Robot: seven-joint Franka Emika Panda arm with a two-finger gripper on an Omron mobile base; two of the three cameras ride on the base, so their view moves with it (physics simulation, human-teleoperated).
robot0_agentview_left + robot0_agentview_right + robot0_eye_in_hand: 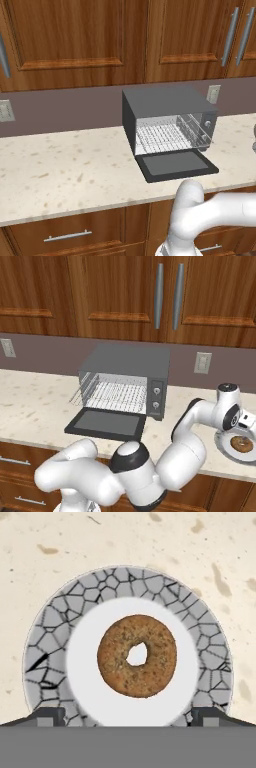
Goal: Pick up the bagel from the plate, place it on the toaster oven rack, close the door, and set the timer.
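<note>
Hovering wide open above the plate, the pincer faces the bagel lying flat at the plate's centre, a light, slightly yielding ring probably best pinched across its outer rim, well right of the toaster oven.

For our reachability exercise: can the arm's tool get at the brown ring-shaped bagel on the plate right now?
Probably yes: the tool hangs open over the brown ring-shaped bagel, which lies bare on the white crackle-rimmed plate, nothing between.

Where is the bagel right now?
The bagel lies centred on the plate on the counter, right of the toaster oven in the right base view.
</note>
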